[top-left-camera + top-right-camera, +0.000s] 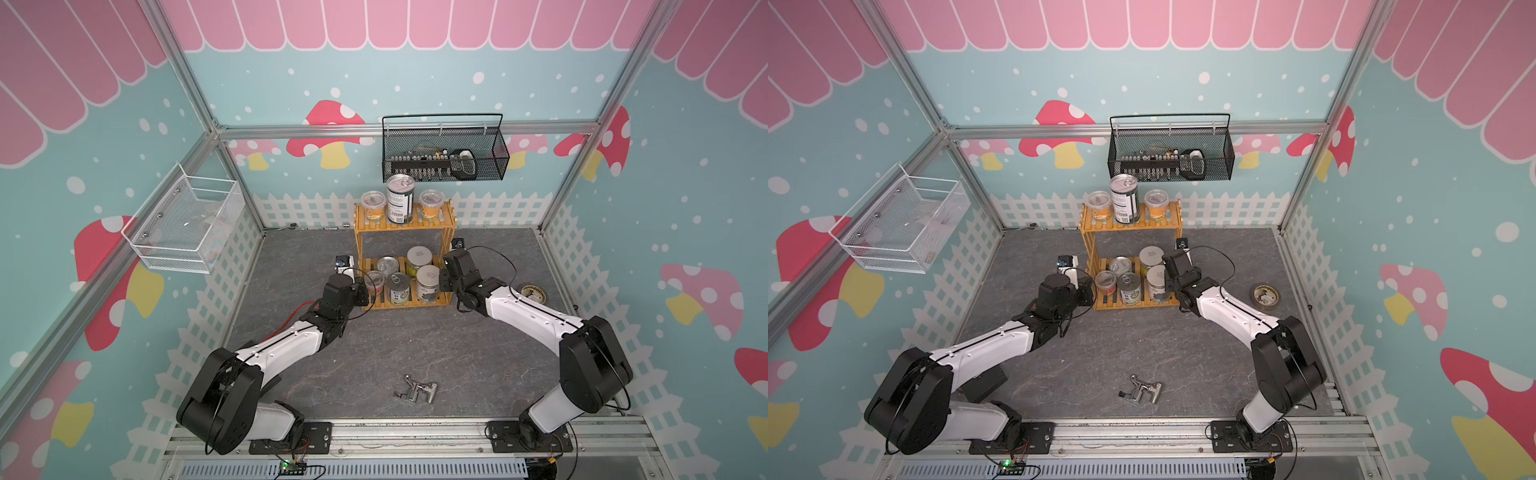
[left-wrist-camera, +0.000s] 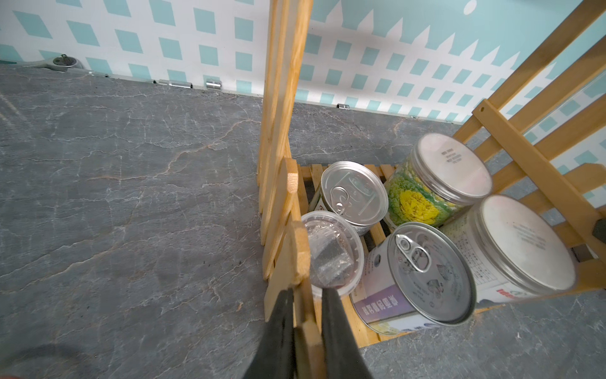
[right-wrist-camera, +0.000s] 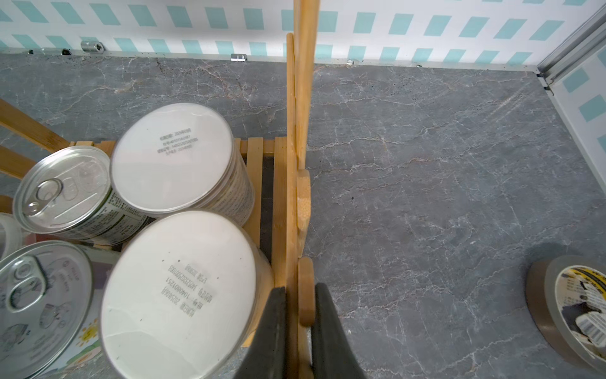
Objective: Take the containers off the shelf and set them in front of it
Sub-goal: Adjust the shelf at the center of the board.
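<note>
At the back of the grey marbled tabletop [image 1: 415, 345]: the two-tier shelf [image 1: 409, 305] of honey-yellow wooden slats stands near the rear wall, with bare table in front of it.
Upper tier: a tall silver pull-tab tin can [image 1: 400, 199] stands in the middle, with a clear lidded plastic cup [image 1: 372, 205] of orange contents on one side and a matching second cup [image 1: 431, 205] on the other.
Lower tier: five containers are packed close. A third clear cup [image 2: 331, 249] is at the front corner by the left arm. Next come a short silver rear can [image 2: 354, 195] and a short silver front can [image 2: 429, 272]. A white-lidded rear jar [image 3: 173, 157] and a white-lidded front jar [image 3: 180, 288] stand toward the right arm.
Left gripper [image 2: 306, 305]: pinched on a front slat of the left side panel [image 2: 296, 252]. One finger is outside and one inside, by the third cup's rim; whether it touches the rim cannot be told. It holds no container.
Right gripper [image 3: 300, 295]: clamped the same way on the right side panel [image 3: 305, 288], its inner finger just beside the front jar.
Why held so: with both ends gripped, the arms probably mean to steady or shift the whole rack, not pick from it.
Task state: all eight containers are on the shelf and none is set in front.
Bystanders: a flat tape roll [image 3: 577, 308] lies off the shelf's right side. A small metal tool [image 1: 415, 390] lies in the likely set-down area.
</note>
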Controlling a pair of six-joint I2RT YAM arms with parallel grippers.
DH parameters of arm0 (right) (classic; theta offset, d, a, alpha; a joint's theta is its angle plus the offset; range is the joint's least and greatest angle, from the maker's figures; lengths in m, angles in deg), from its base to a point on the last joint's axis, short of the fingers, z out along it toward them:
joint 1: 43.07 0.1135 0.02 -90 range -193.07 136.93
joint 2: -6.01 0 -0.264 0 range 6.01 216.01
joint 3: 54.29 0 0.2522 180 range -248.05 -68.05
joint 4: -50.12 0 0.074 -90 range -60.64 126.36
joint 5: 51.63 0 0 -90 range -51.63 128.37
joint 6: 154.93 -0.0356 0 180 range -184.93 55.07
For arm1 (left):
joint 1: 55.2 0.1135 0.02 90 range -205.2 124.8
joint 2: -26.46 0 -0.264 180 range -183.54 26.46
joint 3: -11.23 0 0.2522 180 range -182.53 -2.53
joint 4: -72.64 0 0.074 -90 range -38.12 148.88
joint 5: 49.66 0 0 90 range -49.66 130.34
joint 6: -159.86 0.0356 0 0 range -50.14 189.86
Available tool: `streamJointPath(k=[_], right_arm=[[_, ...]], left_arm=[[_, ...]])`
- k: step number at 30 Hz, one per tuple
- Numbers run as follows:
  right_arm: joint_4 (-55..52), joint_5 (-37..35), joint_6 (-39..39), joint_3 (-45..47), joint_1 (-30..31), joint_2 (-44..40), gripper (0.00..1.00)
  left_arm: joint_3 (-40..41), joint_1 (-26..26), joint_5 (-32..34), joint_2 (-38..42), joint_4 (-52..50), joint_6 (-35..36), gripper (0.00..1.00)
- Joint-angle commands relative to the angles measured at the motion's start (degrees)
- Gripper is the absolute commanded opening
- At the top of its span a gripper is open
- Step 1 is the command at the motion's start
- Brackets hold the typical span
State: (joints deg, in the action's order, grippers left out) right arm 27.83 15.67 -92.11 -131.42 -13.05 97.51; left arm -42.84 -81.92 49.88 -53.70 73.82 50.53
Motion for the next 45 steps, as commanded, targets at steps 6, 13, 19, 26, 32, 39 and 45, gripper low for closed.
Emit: streamJointPath(k=[6, 13, 19, 26, 32, 39, 45], right_arm=[[6.66, -2.65, 0.80, 1.37, -2.50, 0.36, 0.04], [8.42, -3.28, 1.95, 2.29, -3.39, 1.09, 0.04], [8.81, -2.85, 1.87, 2.38, -3.61, 1.12, 0.05], [8.54, -1.84, 1.63, 2.11, -3.75, 0.55, 0.12], [6.79, -4.72, 2.52, 2.11, -3.74, -1.42, 0.33], [6.07, -3.97, 3.27, 3.06, -3.74, -3.94, 0.46], [5.48, -2.63, 3.27, 3.60, -3.75, -5.79, 0.48]], left_arm=[[-5.34, -2.94, -10.22, -6.37, 1.89, 1.34, 0.04], [-7.31, -2.99, -11.02, -9.27, 2.44, 1.78, 0.04], [-7.54, -2.99, -11.00, -9.85, 2.46, 1.84, 0.04], [-7.83, -2.81, -10.68, -10.17, 1.93, 1.67, 0.15], [-7.90, -2.15, -9.50, -9.20, 1.75, 1.27, 0.38], [-8.43, 0.40, -8.97, -7.34, 0.14, 2.80, 0.49], [-9.57, 2.46, -10.06, -7.10, -0.58, 4.61, 0.49]])
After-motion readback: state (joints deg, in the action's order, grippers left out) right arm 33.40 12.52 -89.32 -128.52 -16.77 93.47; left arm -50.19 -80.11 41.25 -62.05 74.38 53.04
